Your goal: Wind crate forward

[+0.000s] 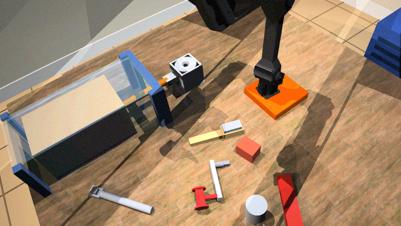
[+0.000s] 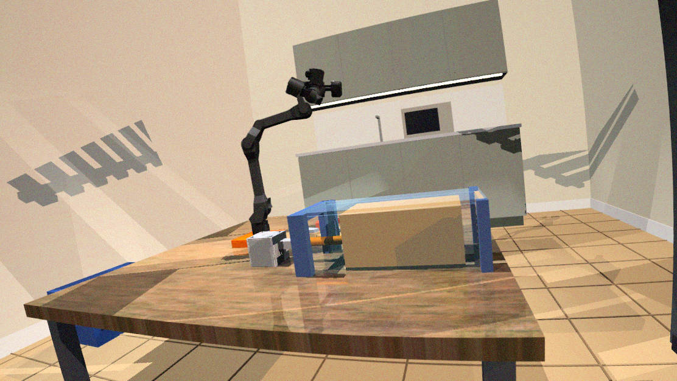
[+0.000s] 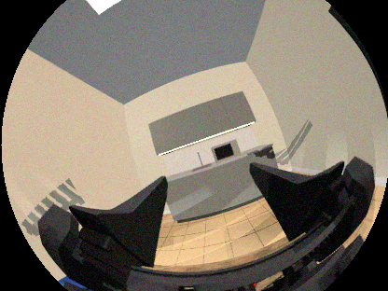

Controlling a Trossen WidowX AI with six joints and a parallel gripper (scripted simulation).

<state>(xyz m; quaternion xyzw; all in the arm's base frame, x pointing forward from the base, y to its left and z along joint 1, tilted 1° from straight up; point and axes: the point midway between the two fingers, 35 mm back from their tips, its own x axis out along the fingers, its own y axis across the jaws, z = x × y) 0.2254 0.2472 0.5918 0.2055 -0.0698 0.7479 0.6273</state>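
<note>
The tan crate (image 1: pixel 73 114) (image 2: pixel 402 236) sits flat inside the clear-panelled cubby, with a gap between its front and the blue frame (image 1: pixel 161 108) (image 2: pixel 301 246) at the mouth. An orange strap (image 1: pixel 163 82) (image 2: pixel 326 240) runs from the crate to the winch (image 1: pixel 192 75) (image 2: pixel 262 251), whose round top hole faces up and is empty. The winch handle (image 1: pixel 216 181) lies on the bench, a white crank with a red spool-shaped grip and a grey key peg. My gripper (image 3: pixel 209 174) is open and empty, raised high above the bench and facing the kitchen wall.
Near the handle lie a red block (image 1: pixel 248 150), a yellow tool (image 1: pixel 205 137) with a grey block end, a grey rod tool (image 1: pixel 126 201), a grey cylinder (image 1: pixel 255 207) and a red bar (image 1: pixel 289 196). The arm stands on an orange base (image 1: pixel 293 91). The cubby has blue posts.
</note>
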